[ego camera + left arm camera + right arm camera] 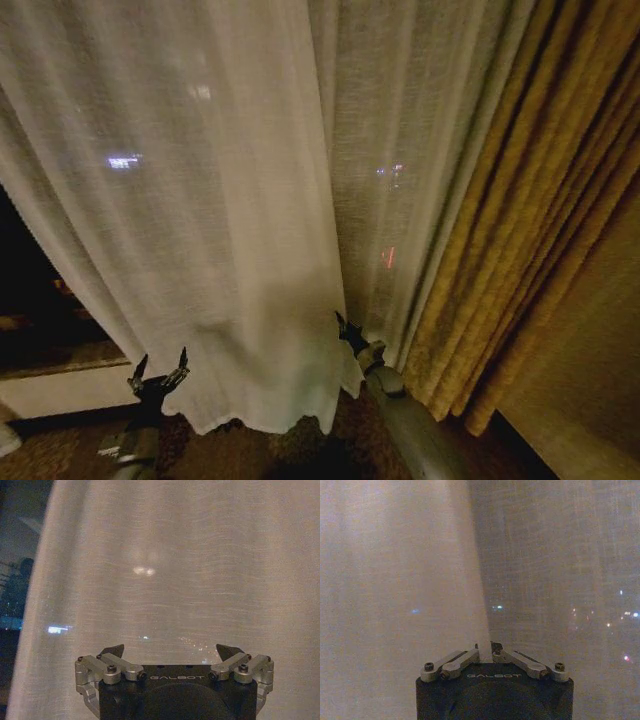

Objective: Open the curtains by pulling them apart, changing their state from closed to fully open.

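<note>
**Sheer panel pinched at its edge, left side waiting**

Cream-white sheer fabric hung across the head view: the curtains [200,200] in two panels, the nearer one overlapping the farther at a vertical edge near the middle, with golden-mustard drapes [530,250] at the right. Dark window [25,290] showed past the near panel's left edge. The right gripper [342,327] reached up to the overlapping edge near the hem. The left gripper [160,372] sat low, just before the near panel, fingers spread.

From the left wrist, that gripper's fingers stood wide apart and empty, the sheer close ahead. "GALBOT" was printed on its body.

From the right wrist, the fingers were clenched on the panel's edge, a thin fold pinched between them; "GALBOT" again.

The pull seemed begun. Next, I judged, the pinched edge needed drawing sideways without slipping.
</note>
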Tool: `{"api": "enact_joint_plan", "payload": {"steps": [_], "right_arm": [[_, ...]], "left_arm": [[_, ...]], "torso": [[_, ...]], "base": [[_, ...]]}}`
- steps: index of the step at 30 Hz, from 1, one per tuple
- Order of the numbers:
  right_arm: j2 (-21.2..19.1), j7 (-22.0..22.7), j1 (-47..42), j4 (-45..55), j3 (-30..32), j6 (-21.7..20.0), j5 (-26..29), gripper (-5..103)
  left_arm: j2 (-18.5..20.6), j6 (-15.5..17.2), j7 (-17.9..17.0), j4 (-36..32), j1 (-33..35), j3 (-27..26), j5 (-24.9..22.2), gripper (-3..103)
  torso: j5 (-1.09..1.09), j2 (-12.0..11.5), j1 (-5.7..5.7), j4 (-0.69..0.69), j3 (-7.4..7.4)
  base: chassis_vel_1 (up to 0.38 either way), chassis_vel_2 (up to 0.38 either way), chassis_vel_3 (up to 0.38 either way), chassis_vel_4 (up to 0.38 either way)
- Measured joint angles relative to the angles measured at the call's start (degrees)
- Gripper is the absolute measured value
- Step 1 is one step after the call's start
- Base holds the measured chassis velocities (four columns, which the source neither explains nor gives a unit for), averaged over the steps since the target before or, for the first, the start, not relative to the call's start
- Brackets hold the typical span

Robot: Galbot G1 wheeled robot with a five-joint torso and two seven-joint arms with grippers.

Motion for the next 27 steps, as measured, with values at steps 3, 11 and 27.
{"api": "enact_joint_plan", "payload": {"steps": [3,11,27], "right_arm": [[0.3,0.8,0.2,-0.6,0.0,1.4,-2.4,0],[0.9,3.3,0.4,-1.2,-0.2,3.9,-4.1,0],[1.6,1.9,0.7,-1.2,-0.5,3.0,-4.8,0]], "left_arm": [[0.0,0.0,0.0,0.0,0.0,0.0,0.0,100],[0.0,0.0,0.0,0.0,0.0,0.0,0.0,100],[0.0,0.0,0.0,0.0,0.0,0.0,0.0,100]], "torso": [[0.08,0.0,0.00,0.00,0.00],[0.05,0.0,0.00,0.01,0.00],[0.05,0.0,-0.01,0.01,-0.01]], "base": [[-0.042,-0.043,0.051,0.047],[0.000,0.000,0.000,0.000],[-0.015,0.002,0.011,0.003]]}}
